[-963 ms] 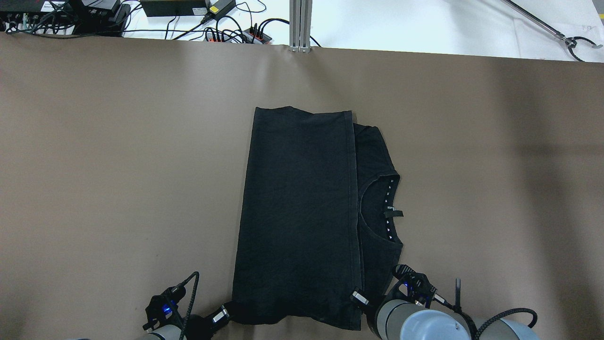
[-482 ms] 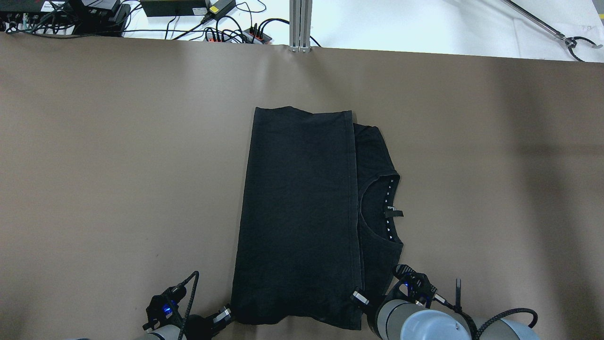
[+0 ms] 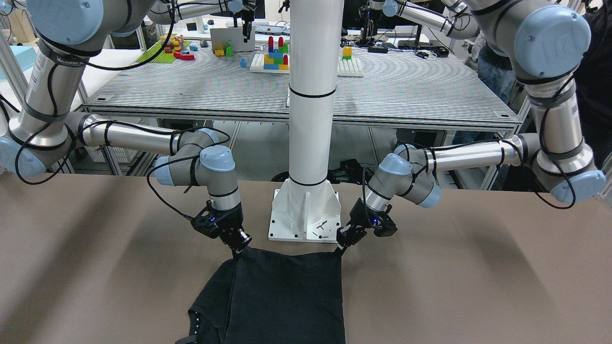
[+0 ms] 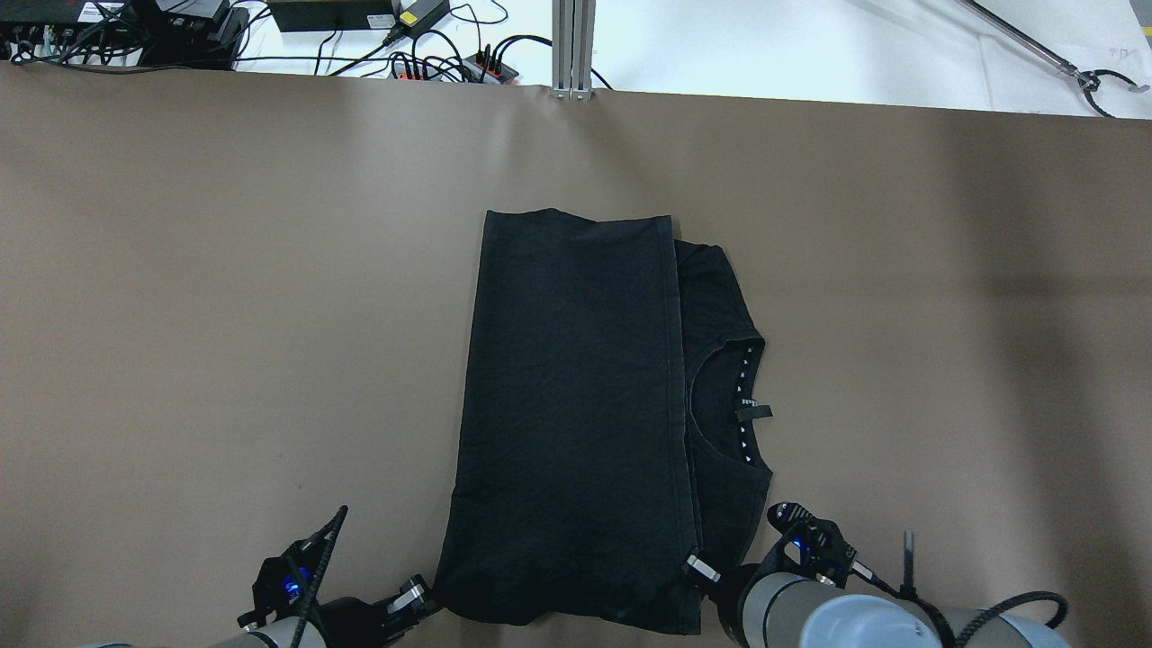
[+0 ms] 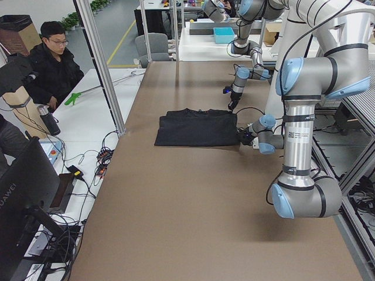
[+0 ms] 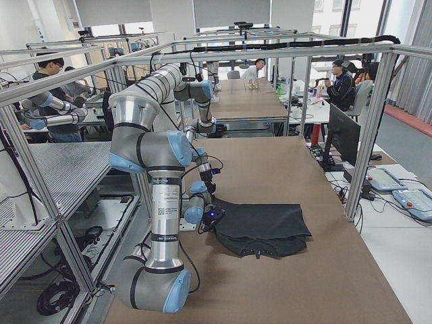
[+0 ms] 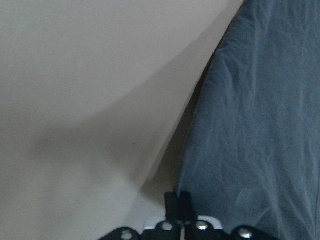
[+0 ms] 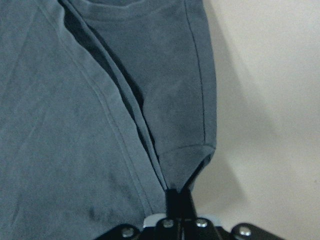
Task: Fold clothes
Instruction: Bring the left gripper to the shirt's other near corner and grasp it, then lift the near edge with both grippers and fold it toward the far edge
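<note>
A black T-shirt (image 4: 576,405) lies folded lengthwise on the brown table (image 4: 225,315), its collar (image 4: 742,405) showing at the right. My left gripper (image 4: 425,601) is shut on the shirt's near left corner. My right gripper (image 4: 695,563) is shut on the near right corner. In the front view the left gripper (image 3: 341,244) and the right gripper (image 3: 237,250) pinch the shirt's (image 3: 287,296) two corners nearest the robot base. The left wrist view shows shut fingers (image 7: 177,200) at the cloth's (image 7: 260,125) edge. The right wrist view shows shut fingers (image 8: 177,197) on layered hems (image 8: 100,125).
The robot's white base column (image 3: 311,143) stands just behind the shirt's near edge. Cables and power strips (image 4: 432,54) lie beyond the table's far edge. A person (image 5: 53,64) sits off the far side of the table.
Both grippers have risen a little, each holding its corner. The whole shirt has slid a little toward the near edge.
</note>
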Robot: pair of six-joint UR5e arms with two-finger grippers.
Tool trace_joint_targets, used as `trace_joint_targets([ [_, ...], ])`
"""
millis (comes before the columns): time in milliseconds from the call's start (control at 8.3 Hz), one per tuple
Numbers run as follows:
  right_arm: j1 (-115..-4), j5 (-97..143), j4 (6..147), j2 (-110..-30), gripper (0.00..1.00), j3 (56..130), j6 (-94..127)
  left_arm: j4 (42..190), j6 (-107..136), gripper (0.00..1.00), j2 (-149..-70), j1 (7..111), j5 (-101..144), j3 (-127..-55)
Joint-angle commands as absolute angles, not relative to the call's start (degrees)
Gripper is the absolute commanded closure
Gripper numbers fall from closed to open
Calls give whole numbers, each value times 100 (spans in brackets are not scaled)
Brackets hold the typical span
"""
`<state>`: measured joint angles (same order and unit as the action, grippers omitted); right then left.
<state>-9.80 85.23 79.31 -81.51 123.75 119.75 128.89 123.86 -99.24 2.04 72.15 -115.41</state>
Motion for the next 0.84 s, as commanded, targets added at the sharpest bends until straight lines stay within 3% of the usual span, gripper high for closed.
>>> trace_joint_targets([
  [0,-1098,8543,7928,-8359,100,13129,11971,12502,12428,100,-9607,376,7364,-12565],
  [120,-1638,8665,7945,-8123,100,13096,11945,12115,12402,100,-9972,1091,7948,-12542],
  [361,-2877,9793,7911,-7343,100,12240,11866,11446,12174,100,-10710,2516,9135,-12219],
  [723,-3628,10116,7893,-6568,100,11052,11217,11443,11735,100,-11879,3812,10098,-10641],
])
